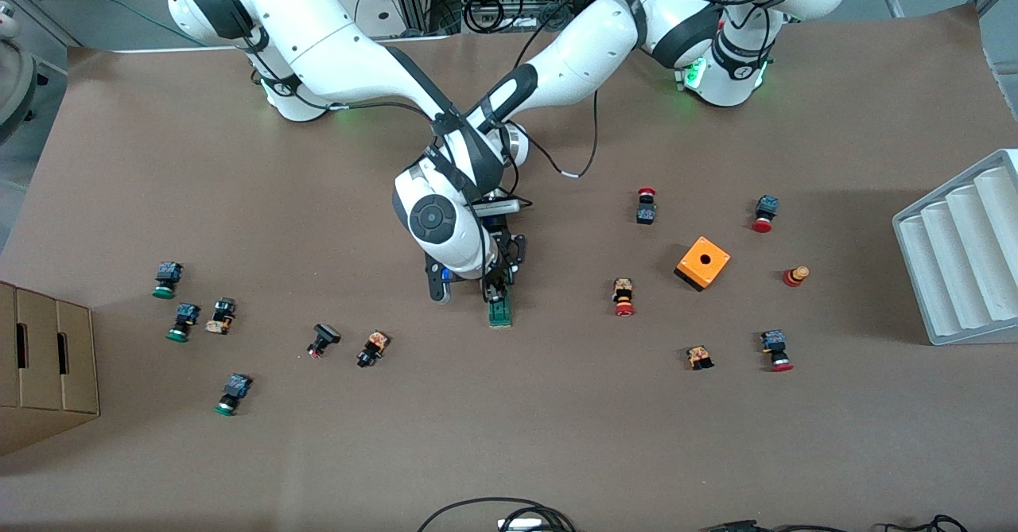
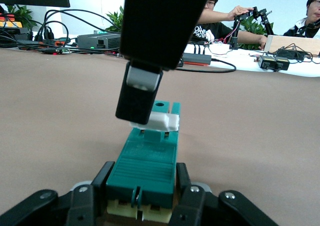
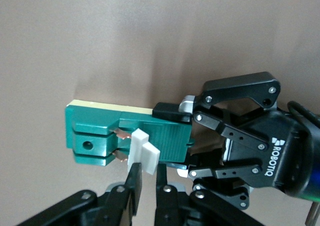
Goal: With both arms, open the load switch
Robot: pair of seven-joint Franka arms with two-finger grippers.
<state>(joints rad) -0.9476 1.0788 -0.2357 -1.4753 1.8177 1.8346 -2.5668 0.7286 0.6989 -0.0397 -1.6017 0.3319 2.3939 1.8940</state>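
The left gripper (image 2: 142, 198) clamps the load switch (image 1: 500, 310) on the table (image 1: 557, 436) — the right gripper (image 3: 145, 186) apparently pinches its white tab (image 3: 142, 151).

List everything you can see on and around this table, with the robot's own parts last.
load switch: one, dark green with a white tab, mid-table
orange box: one, holed top, toward the left arm's end
green-capped pushbuttons: three, toward the right arm's end
red-capped pushbuttons: four, around the orange box
other small button parts: five, black, orange or red, scattered at both ends
ridged tray: one, grey, at the left arm's end
cardboard box: one, brown, at the right arm's end
table: one, brown
left gripper: black, shut on the load switch's body
right gripper: black, shut on the white tab
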